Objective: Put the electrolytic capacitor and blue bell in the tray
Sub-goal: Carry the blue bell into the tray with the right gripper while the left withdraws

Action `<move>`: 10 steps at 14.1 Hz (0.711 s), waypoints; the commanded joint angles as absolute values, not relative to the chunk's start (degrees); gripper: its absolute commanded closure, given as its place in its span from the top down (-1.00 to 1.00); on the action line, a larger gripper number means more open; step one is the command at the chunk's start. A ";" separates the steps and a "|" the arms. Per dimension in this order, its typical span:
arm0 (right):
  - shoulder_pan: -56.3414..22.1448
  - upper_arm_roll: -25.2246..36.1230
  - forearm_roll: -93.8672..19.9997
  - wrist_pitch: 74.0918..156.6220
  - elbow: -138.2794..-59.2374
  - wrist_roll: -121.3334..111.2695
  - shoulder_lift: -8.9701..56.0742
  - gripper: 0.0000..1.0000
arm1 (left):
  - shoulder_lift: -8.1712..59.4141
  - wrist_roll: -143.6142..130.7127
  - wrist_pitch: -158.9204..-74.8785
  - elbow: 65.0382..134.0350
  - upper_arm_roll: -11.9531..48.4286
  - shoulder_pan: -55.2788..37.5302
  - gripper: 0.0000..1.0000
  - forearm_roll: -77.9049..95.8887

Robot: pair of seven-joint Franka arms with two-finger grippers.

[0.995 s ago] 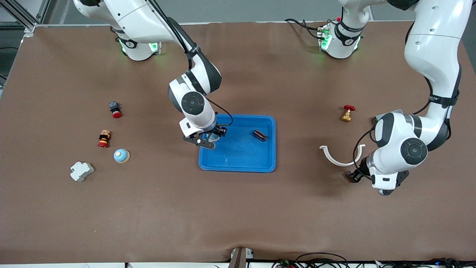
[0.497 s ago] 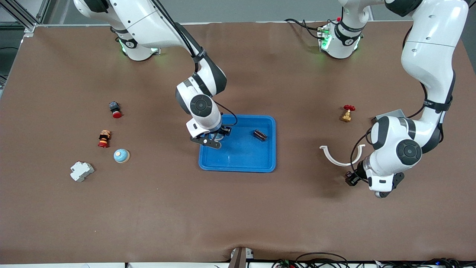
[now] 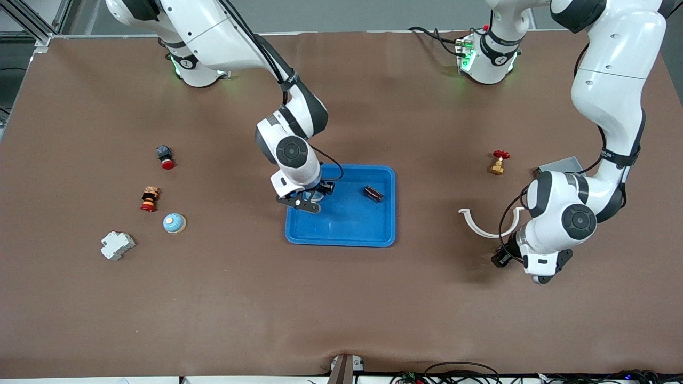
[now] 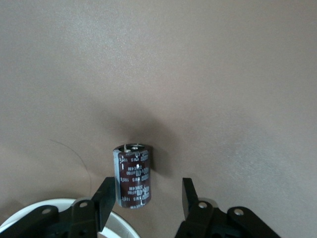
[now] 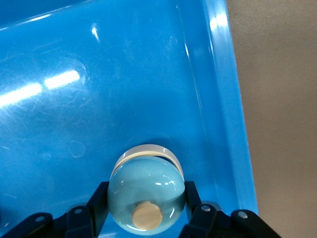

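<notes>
Step in hand — delivery of the blue bell (image 5: 146, 198). The right gripper (image 3: 309, 200), clenched on the bell, hangs low over the tray (image 3: 347, 234) at the corner toward the right arm's end; the bell appears not yet set down. Next move, by judgement: lower, then let go clear of the rim.

Electrolytic capacitor (image 4: 132, 175) — not yet gripped by the left gripper (image 4: 143, 198), on bare counter (image 3: 341, 309) well apart from the tray; it has still to be carried across.

Right arm: reaching out from its base, wrist pointing down. Left arm: folded, elbow high.

Also present: a dark part (image 3: 373, 193) lying in the tray.
</notes>
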State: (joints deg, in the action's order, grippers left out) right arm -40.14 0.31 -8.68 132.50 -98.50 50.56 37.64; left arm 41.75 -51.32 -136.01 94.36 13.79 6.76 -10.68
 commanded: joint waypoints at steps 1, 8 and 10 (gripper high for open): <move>-40.52 0.44 -9.84 132.54 -97.38 50.27 38.23 -0.70 | 42.27 -50.45 -136.67 94.04 13.27 7.03 0.24 -13.61; -41.13 0.44 -9.67 131.75 -97.30 50.10 37.44 1.00 | 42.98 -50.54 -136.76 93.95 13.36 7.03 -0.60 -14.94; -41.13 0.53 -9.67 128.61 -96.16 50.10 36.22 1.00 | 42.89 -50.54 -136.76 93.87 13.36 7.03 -0.98 -15.03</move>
